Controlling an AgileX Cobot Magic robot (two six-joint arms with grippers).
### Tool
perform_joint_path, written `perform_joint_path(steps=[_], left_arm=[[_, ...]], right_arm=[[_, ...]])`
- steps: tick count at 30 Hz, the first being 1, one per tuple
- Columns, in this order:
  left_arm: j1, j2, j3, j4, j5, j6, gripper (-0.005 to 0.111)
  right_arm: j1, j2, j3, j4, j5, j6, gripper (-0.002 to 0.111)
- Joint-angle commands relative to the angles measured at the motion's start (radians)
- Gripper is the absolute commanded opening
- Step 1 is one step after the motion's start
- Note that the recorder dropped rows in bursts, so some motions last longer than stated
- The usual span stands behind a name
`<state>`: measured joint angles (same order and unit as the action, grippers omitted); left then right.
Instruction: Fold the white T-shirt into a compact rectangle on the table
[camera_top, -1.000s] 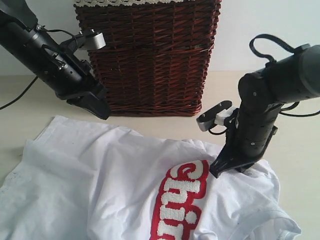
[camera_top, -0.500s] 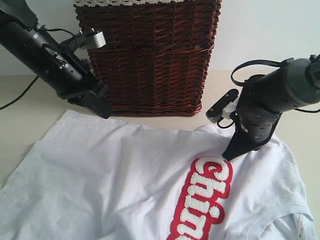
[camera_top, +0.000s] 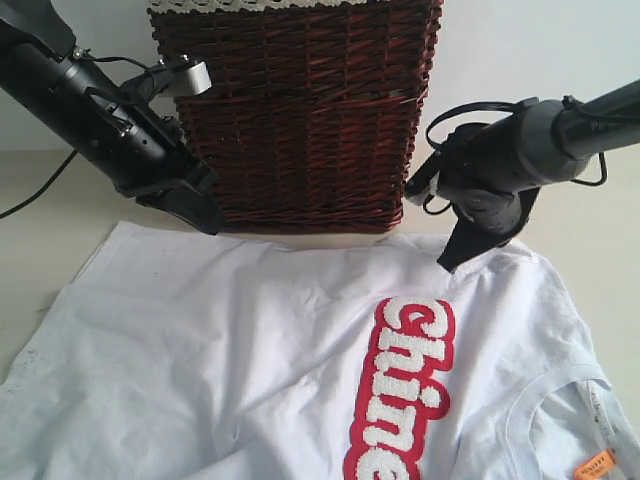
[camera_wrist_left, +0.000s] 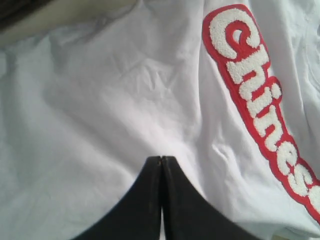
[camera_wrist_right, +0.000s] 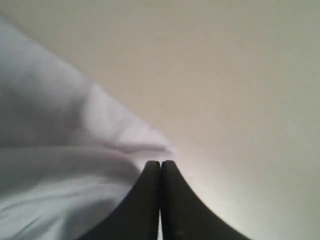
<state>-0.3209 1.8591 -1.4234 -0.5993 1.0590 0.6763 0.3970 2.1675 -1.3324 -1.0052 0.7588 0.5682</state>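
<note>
The white T-shirt (camera_top: 250, 340) lies spread on the table (camera_top: 40, 220), its fuzzy red-outlined lettering (camera_top: 405, 390) running toward the near edge and an orange tag (camera_top: 595, 465) at the lower right. My left gripper (camera_top: 208, 224) is shut high above the shirt's far edge on the left, in front of the basket. In the left wrist view the closed tips (camera_wrist_left: 161, 159) sit over the white fabric (camera_wrist_left: 125, 100) near the lettering (camera_wrist_left: 255, 100). My right gripper (camera_top: 447, 264) is shut on the far edge at the right. In the right wrist view the tips (camera_wrist_right: 160, 162) pinch bunched cloth (camera_wrist_right: 50, 150) beside bare table (camera_wrist_right: 225, 75).
A tall dark red wicker basket (camera_top: 300, 110) with a lace-trimmed liner stands at the back between the two arms, close behind the shirt's far edge. A black cable (camera_top: 35, 190) hangs from the left arm at the far left.
The right gripper has moved back and to the right, dragging the shirt's far edge with it. The shirt has spread flatter and the lettering has shifted right. The left gripper has stayed put.
</note>
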Motion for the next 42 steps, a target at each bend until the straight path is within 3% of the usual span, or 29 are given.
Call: perform_joint_path(steps=[1,4,10,14,17,22,24,28,37,42], left_arm=[[0.002,0.002,0.004,-0.003,-0.008,0.001,0.000],[0.002,0.010,0.006,0.036,0.006,0.001,0.000],[0.002,0.071,0.058,0.167,-0.018,0.001,0.000],[0.002,0.104,0.062,0.175,-0.021,0.001,0.000],[0.002,0.104,0.062,0.171,-0.010,-0.003,0.000],[-0.007,0.079,0.062,0.140,0.052,-0.029,0.000],[-0.018,0.063,0.062,0.153,0.052,-0.029,0.000],[-0.019,0.043,0.062,0.273,-0.033,-0.039,0.000],[0.134,0.069,0.062,0.335,-0.170,-0.084,0.000],[0.198,0.114,0.062,0.187,-0.116,0.085,0.000]], right_arm=[[-0.021,-0.012,-0.063,-0.023,0.048,0.054,0.000],[-0.024,-0.028,-0.063,0.164,0.025,-0.139,0.001],[-0.024,-0.140,-0.060,0.417,0.094,-0.347,0.017],[-0.024,-0.250,-0.015,0.719,0.223,-0.657,0.018],[-0.024,-0.282,0.072,0.859,0.235,-0.757,0.017],[-0.024,-0.218,0.197,0.765,0.027,-0.680,0.006],[-0.024,-0.178,0.202,0.673,0.001,-0.587,0.000],[-0.027,-0.090,0.187,0.484,0.004,-0.412,0.000],[-0.133,0.034,0.019,0.395,0.000,-0.374,0.000],[-0.159,0.042,-0.083,0.398,-0.051,-0.422,0.000]])
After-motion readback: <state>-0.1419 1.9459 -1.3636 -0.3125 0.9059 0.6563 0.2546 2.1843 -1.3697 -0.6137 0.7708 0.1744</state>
